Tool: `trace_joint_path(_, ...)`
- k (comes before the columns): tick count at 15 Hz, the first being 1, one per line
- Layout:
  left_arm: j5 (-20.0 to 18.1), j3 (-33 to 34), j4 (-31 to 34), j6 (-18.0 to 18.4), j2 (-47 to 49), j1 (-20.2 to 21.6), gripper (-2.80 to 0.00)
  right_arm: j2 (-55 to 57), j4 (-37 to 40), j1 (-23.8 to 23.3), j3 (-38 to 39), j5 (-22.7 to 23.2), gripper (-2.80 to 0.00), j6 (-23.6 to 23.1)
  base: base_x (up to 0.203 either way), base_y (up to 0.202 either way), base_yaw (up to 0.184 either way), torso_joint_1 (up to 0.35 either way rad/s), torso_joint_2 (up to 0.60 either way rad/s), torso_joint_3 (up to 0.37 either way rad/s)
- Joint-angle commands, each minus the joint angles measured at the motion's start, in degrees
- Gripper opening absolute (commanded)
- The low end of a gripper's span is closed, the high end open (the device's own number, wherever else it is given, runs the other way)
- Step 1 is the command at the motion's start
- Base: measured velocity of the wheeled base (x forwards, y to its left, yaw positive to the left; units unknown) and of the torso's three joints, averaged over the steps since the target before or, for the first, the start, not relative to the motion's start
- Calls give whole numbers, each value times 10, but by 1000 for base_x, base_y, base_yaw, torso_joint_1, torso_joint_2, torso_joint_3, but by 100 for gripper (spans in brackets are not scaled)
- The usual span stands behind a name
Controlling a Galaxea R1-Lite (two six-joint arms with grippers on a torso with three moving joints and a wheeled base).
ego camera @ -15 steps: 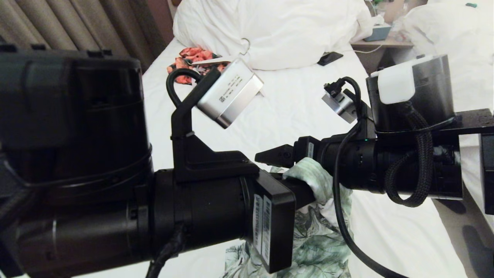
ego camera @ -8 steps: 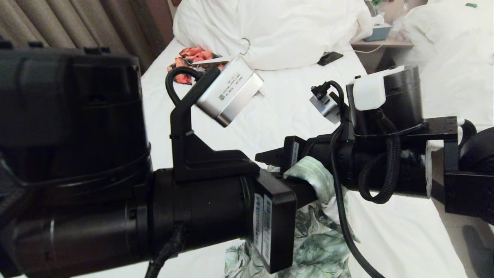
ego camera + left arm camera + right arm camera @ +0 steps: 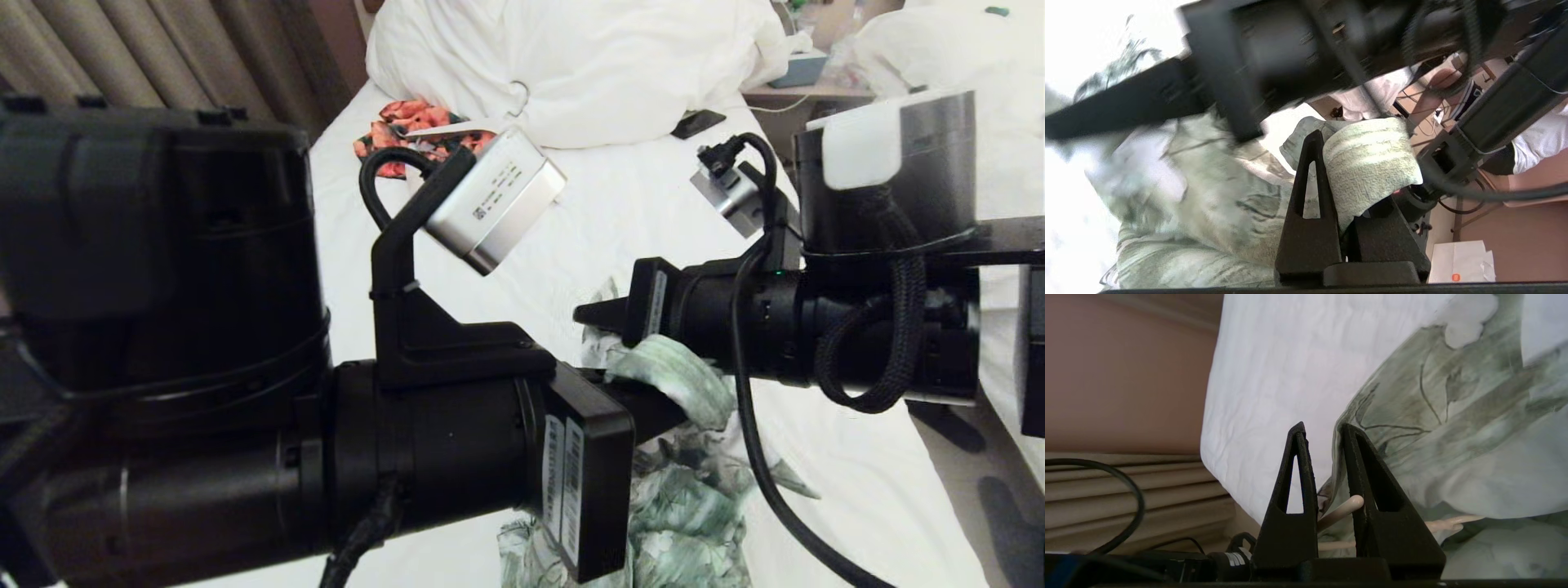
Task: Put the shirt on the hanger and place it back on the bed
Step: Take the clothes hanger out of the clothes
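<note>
The green leafy shirt (image 3: 694, 498) hangs in a bunch above the bed (image 3: 620, 212), low in the middle of the head view. My left gripper (image 3: 663, 402) is shut on a thick fold of the shirt (image 3: 1372, 163), which wraps over one finger and hides it. My right gripper (image 3: 592, 313) sits just above and behind that fold, pointing left. In the right wrist view its narrow gap (image 3: 1323, 430) holds the shirt's edge, with a cream cord beside it. The hanger lies on the bed by the orange garment.
White pillows (image 3: 571, 65) lie at the head of the bed. An orange-and-black garment (image 3: 408, 122) with a white hanger hook (image 3: 518, 94) lies near them. A black phone (image 3: 698, 122) rests on the sheet. A nightstand (image 3: 804, 90) and a second bed (image 3: 939, 49) stand at the right.
My right arm swung left, then back right and a little higher. My left arm stayed almost still. The shirt now hangs more spread out between the two grippers.
</note>
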Motion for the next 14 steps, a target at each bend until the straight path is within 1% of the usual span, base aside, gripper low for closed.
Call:
trace_joint_path(1,3,-1,-1,-1,1,1,-280,-24,0,-12,-1,0,-280,2,0,0,0,0,0,0)
trace_joint_path(3,18,-3,-1,0,3,1,-280,-38,1,-34,-1,1,-280,3,0,0,0,0,0,0)
trace_joint_path(5,34,-21,-1,-1,11,2,-280,-53,3,-46,1,2,-280,30,0,0,0,0,0,0)
trace_joint_path(8,76,-57,-2,1,38,11,-280,-58,30,-50,6,4,-280,45,0,0,0,0,0,0)
trace_joint_path(10,116,-81,-16,3,56,32,-280,-62,53,-59,7,5,-280,44,0,0,0,0,0,0)
trace_joint_path(12,119,-81,-34,5,56,46,-280,-71,59,-72,6,8,-280,44,0,0,0,0,0,0)
trace_joint_path(14,119,-82,-35,6,41,59,-280,-72,80,-88,7,10,-280,41,0,0,0,0,0,0)
